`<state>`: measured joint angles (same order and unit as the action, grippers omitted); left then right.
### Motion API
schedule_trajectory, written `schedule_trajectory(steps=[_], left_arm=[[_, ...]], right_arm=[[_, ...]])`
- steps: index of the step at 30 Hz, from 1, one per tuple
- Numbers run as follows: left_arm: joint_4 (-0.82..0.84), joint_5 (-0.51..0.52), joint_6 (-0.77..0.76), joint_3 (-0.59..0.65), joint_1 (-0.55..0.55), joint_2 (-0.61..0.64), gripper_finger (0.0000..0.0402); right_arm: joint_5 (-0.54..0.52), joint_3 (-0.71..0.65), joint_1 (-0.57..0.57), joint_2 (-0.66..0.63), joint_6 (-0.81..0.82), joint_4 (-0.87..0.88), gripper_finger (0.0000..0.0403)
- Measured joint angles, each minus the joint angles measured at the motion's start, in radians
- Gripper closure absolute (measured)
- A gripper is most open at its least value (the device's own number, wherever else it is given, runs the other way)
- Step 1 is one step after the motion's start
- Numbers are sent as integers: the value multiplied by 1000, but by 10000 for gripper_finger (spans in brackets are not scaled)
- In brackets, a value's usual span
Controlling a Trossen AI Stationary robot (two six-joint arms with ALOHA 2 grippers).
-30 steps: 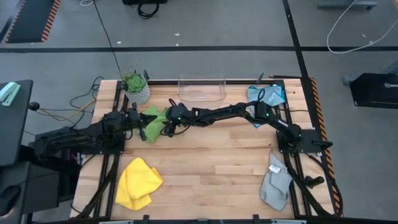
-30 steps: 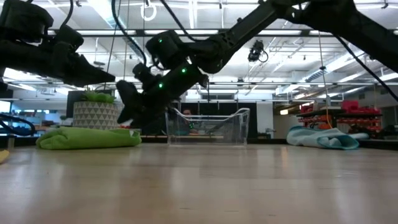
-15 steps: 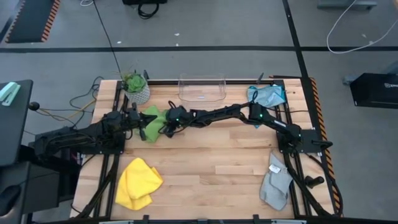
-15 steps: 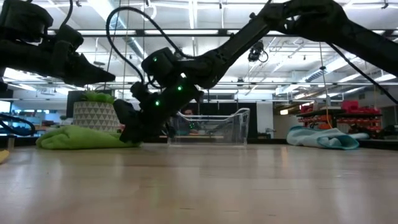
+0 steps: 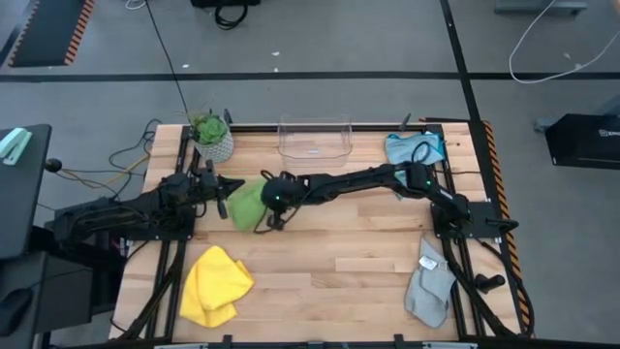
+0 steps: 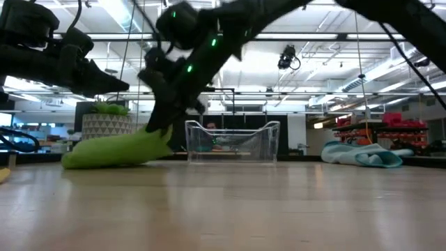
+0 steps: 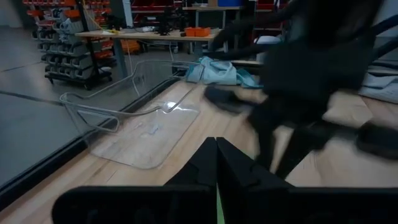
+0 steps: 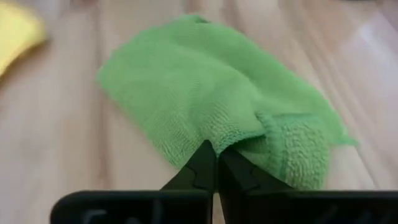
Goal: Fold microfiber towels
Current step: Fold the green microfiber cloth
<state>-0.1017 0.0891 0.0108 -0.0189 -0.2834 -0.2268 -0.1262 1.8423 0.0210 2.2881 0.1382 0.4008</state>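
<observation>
while right fingers pinch the green towel, left fingers stay closed beside that towel.

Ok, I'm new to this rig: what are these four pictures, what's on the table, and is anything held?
Two dark robot arms work at a wooden table. One picture looks straight down, one level across the tabletop, and two from the wrists. The right gripper is shut on an edge of the green towel, lifting it. The left gripper is shut beside that towel, holding nothing visible. Also there: yellow towel, grey towel, blue towel, a clear bin and a potted plant.
</observation>
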Motion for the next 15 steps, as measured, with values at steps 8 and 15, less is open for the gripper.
schedule_trajectory(steps=[8, 15], left_arm=[[2, 0, -27, 0, 71, -2, 395], [1, 0, -65, 0, 133, -2, 394]], right_arm=[[3, -321, -116, -203, 25, 52, 393], [3, -793, -228, -453, 218, -126, 390]])
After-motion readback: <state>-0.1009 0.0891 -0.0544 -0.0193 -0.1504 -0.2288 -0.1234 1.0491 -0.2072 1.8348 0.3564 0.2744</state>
